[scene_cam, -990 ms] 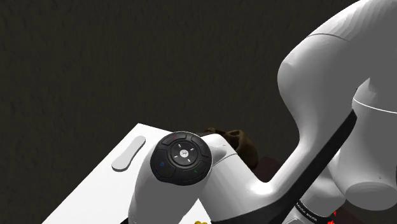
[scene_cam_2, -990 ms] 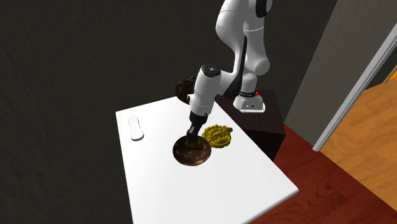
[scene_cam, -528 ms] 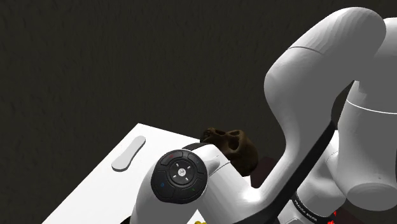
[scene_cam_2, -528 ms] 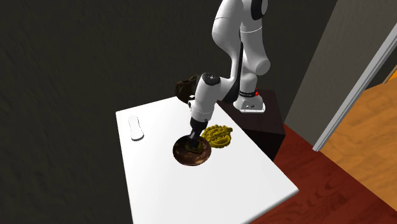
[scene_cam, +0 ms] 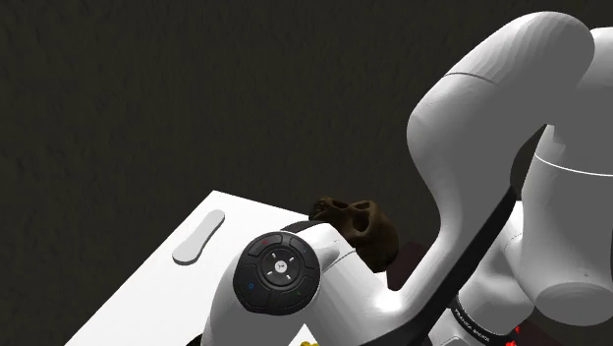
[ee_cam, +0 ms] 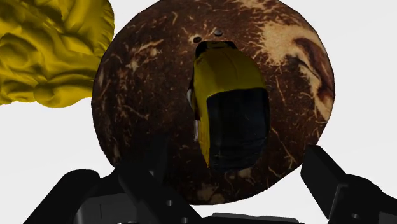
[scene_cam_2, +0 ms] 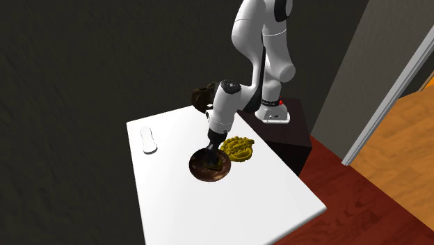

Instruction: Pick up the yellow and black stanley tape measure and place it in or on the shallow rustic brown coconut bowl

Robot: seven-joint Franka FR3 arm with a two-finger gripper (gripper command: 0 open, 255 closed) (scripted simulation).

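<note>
The yellow and black tape measure [ee_cam: 229,102] stands upright inside the shallow brown speckled bowl [ee_cam: 140,95]. My gripper [ee_cam: 238,181] hovers just above it, open, with its black fingers [ee_cam: 146,172] standing apart on either side of the tape measure and not touching it. In the second exterior view the gripper [scene_cam_2: 211,154] points down into the bowl [scene_cam_2: 209,172] near the middle of the white table [scene_cam_2: 229,205].
A lumpy yellow object [scene_cam_2: 238,148] [ee_cam: 51,51] sits right beside the bowl. A flat white oblong [scene_cam_2: 148,139] [scene_cam: 199,239] lies near the table's far edge. A dark brown lumpy object [scene_cam_2: 203,96] [scene_cam: 359,226] sits at the corner near the stand [scene_cam_2: 288,132].
The hand came down into the bowl, then the fingers spread apart and let go of the tape measure, which now rests in the bowl. The arm has barely moved since.
</note>
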